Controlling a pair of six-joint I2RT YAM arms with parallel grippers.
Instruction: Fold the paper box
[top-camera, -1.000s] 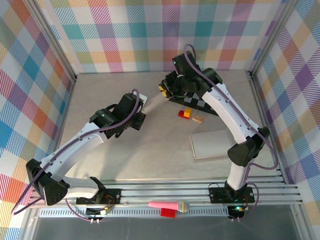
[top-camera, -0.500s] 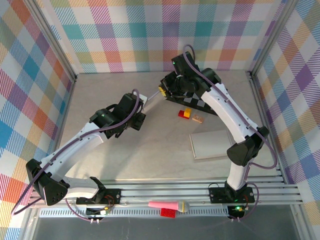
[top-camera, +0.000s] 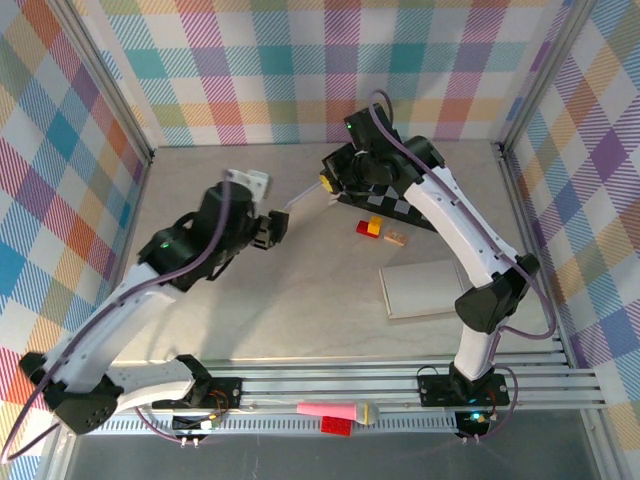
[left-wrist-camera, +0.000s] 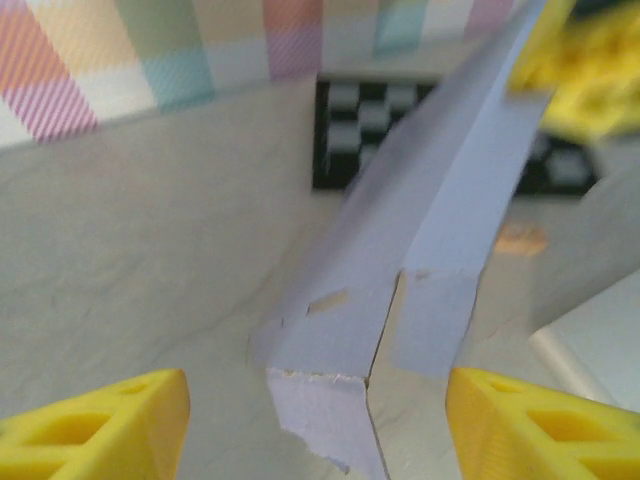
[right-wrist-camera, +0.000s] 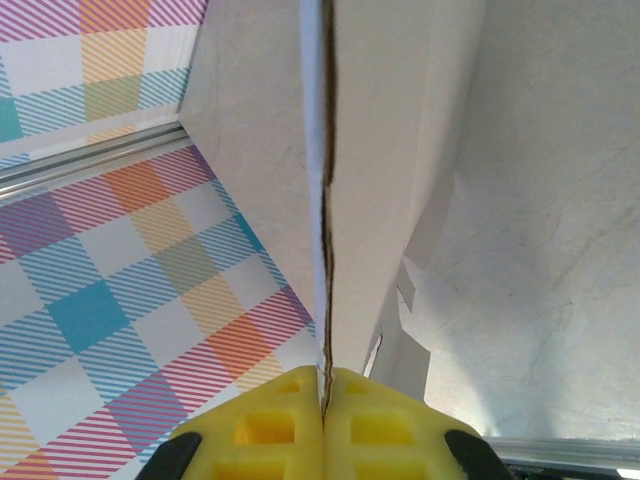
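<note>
- For markings, we are making out a black-and-white checker pattern on the dark board (top-camera: 392, 208) that is lying at the far side of the bench (top-camera: 300, 310), just beside the right hand (top-camera: 327, 185).
- The paper box (top-camera: 305, 203) is hanging as a flattened white sheet over the far middle of the bench. It is slanting from the right hand down toward the left hand (top-camera: 274, 228).
- The right hand is pinching the paper box. In the right wrist view its yellow fingertips (right-wrist-camera: 270, 430) are pressing together on one edge, and the sheet (right-wrist-camera: 390, 140) is running away from them edge-on.
- The left hand (left-wrist-camera: 318, 430) is standing spread. In the left wrist view its yellow fingertips (left-wrist-camera: 100, 425) are sitting wide at either side of the sheet's lower end (left-wrist-camera: 410, 270), apart from it.
- In that same view we are seeing a crease running along the sheet and a frayed edge at its near end. We cannot tell whether that end is touching the bench.
- A red-and-yellow block (top-camera: 371, 227) and a small wooden block (top-camera: 397, 238) are lying near the board.
- A pale flat pad (top-camera: 420, 288) is resting on the right side of the bench, beside the right arm.
- A pink object (top-camera: 330, 410) and a red block (top-camera: 335, 427) are lying by the rails at the near edge.
</note>
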